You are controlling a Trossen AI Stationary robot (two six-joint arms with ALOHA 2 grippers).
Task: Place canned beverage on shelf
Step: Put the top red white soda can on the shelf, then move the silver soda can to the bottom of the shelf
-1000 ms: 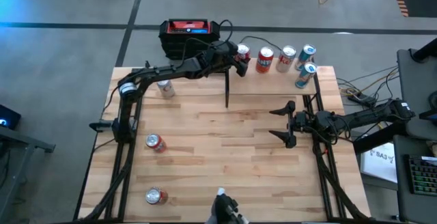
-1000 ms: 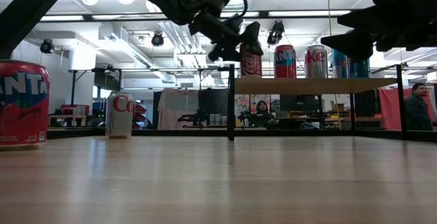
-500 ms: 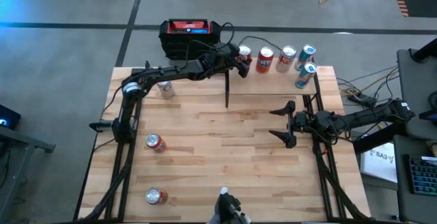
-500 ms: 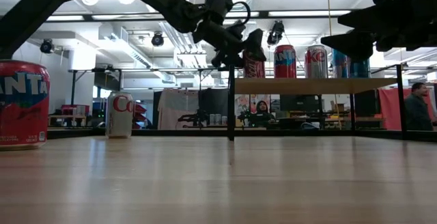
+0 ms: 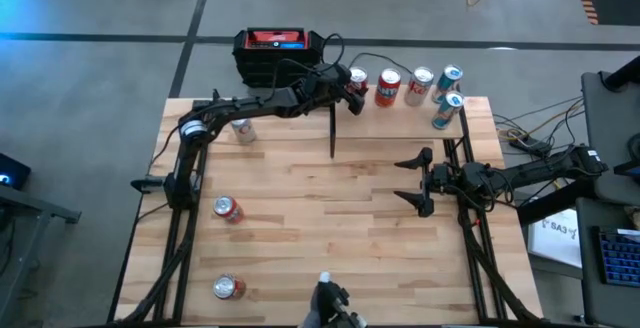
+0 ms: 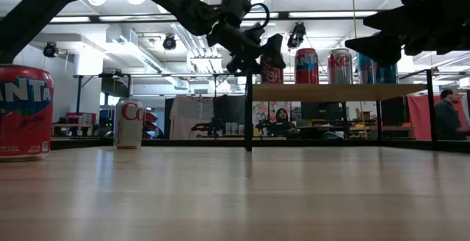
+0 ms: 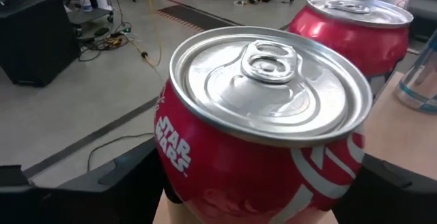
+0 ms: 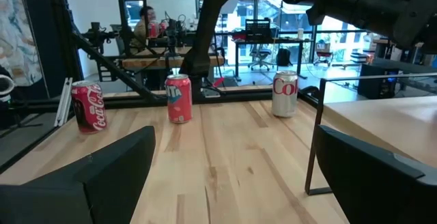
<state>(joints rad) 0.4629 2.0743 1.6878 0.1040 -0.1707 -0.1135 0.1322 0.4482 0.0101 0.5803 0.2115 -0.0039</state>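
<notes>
A red canned beverage [image 7: 259, 135] with a silver top stands upright at the left end of the shelf [image 6: 330, 92], a pale board on thin black posts. My left gripper [image 5: 352, 86] reaches to it from the table's left, and its fingers lie close against the can's two sides. In the low view the can [image 6: 272, 70] shows partly behind that gripper. My right gripper [image 5: 415, 180] waits open above the table's right half, with nothing between its fingers. My left gripper has the can's middle between its two fingers, one on each side; I see no gap there. The fingers come nearly level from the table's left. The can is upright, its base on the shelf's left end.
Several more cans stand on the shelf to the right: an orange one [image 5: 387, 88], a silver one [image 5: 420, 85] and two blue ones [image 5: 451, 78]. On the table are a silver can [image 5: 241, 129] and two red cans [image 5: 228, 209]. A black-and-red box [image 5: 278, 48] sits behind the table.
My left gripper has come down a little with the red can, whose base now rests on the shelf's left end. In the last half second it has kept still.
</notes>
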